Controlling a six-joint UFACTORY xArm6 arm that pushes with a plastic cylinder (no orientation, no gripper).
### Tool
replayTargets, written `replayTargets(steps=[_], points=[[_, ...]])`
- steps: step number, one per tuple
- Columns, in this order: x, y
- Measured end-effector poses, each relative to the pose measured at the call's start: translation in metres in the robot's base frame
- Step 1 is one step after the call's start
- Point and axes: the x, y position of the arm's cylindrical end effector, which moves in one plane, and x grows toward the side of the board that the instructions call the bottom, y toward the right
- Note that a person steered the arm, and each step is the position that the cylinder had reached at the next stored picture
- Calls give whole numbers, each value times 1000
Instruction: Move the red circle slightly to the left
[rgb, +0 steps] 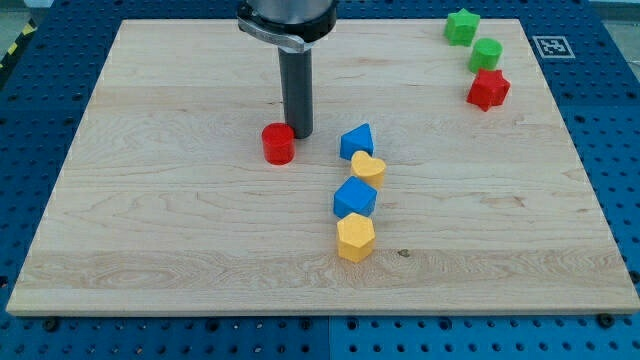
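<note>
The red circle (278, 143) is a short red cylinder left of the board's middle. My tip (300, 134) rests on the board just to the right of the red circle, touching or almost touching its upper right edge. The dark rod rises straight up from there to the view's top.
A blue triangle-like block (356, 140), a yellow heart (369, 168), a blue block (355, 197) and a yellow hexagon (355, 237) form a column right of my tip. A green star (462, 26), a green block (486, 53) and a red star (489, 89) sit at the top right.
</note>
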Motion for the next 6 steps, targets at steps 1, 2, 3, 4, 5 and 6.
replayTargets(steps=[1,2,3,4,5,6], points=[[2,10],[10,24],[24,30],[38,30],[40,30],[40,30]])
